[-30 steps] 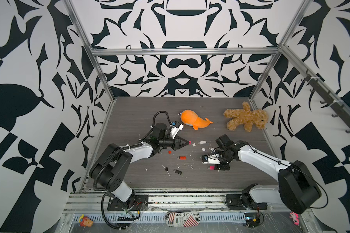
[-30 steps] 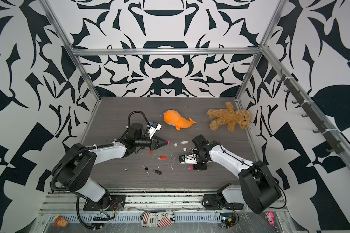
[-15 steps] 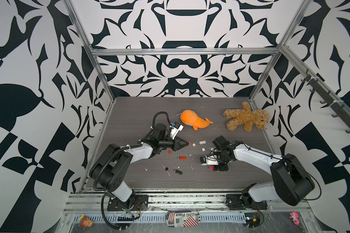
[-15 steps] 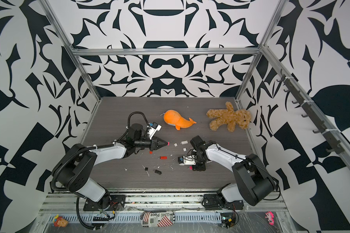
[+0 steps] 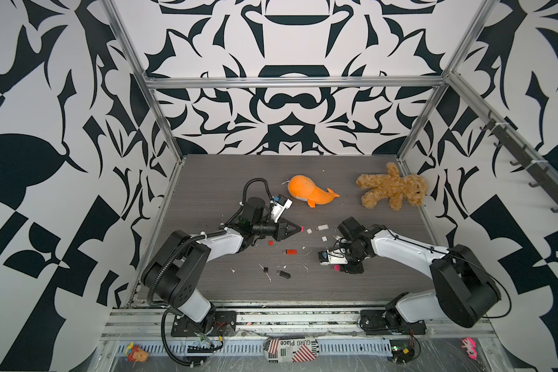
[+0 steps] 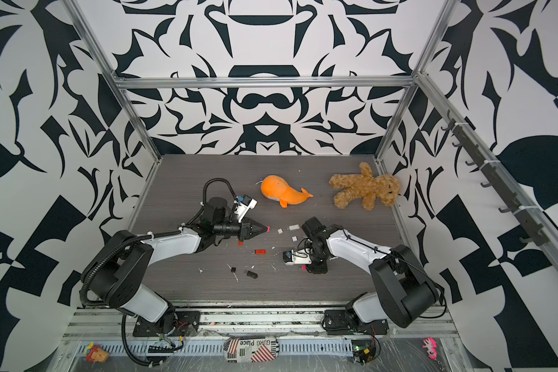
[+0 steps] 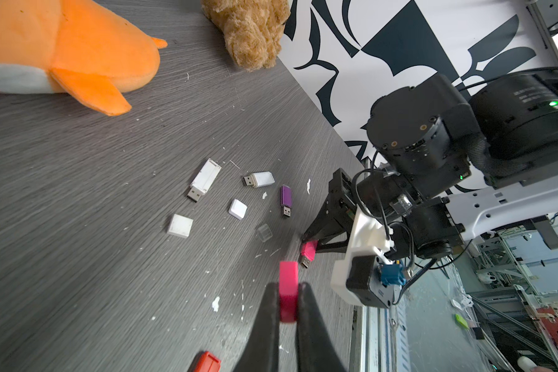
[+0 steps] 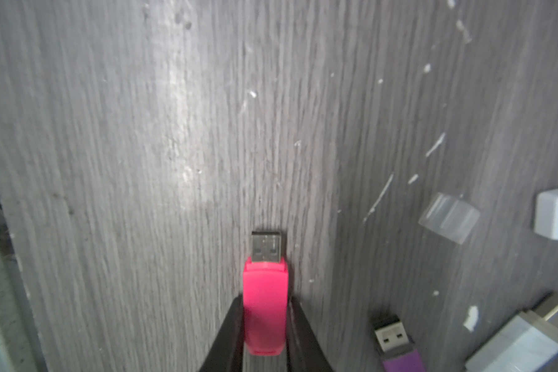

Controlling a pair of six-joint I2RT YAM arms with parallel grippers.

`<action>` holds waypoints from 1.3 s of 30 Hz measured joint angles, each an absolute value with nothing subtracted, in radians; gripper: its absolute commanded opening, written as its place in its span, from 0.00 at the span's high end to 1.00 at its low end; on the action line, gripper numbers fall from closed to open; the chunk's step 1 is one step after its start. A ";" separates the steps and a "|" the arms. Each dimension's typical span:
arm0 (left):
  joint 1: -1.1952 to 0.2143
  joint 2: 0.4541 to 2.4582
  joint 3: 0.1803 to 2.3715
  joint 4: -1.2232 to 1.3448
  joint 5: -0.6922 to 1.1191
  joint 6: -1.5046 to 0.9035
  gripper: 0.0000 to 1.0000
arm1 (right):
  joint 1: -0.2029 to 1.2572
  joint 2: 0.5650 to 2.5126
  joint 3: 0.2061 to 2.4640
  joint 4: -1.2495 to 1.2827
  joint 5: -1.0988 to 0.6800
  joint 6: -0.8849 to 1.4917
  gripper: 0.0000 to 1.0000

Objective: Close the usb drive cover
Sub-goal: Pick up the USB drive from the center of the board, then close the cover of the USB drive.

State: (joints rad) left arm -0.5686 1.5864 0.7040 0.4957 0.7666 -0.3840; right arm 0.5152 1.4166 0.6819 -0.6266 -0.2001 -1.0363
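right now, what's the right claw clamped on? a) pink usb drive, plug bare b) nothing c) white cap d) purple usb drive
a: the right wrist view shows the right claw shut on the pink usb drive, its metal plug uncovered, while the purple drive lies loose beside it.

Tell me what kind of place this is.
Probably a robot data-collection cell: aluminium frame, patterned walls, left arm and right arm bolted to a front rail, plush whale and teddy bear as props.
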 measured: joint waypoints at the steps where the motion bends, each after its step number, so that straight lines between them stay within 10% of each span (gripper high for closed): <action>1: -0.569 1.585 0.703 0.495 0.766 -0.384 0.94 | 0.515 1.415 0.682 -0.625 -0.200 -1.035 0.85; 39: -0.586 1.576 0.673 0.586 0.750 -0.513 0.92 | 0.684 1.298 0.678 0.034 -0.093 -0.766 0.87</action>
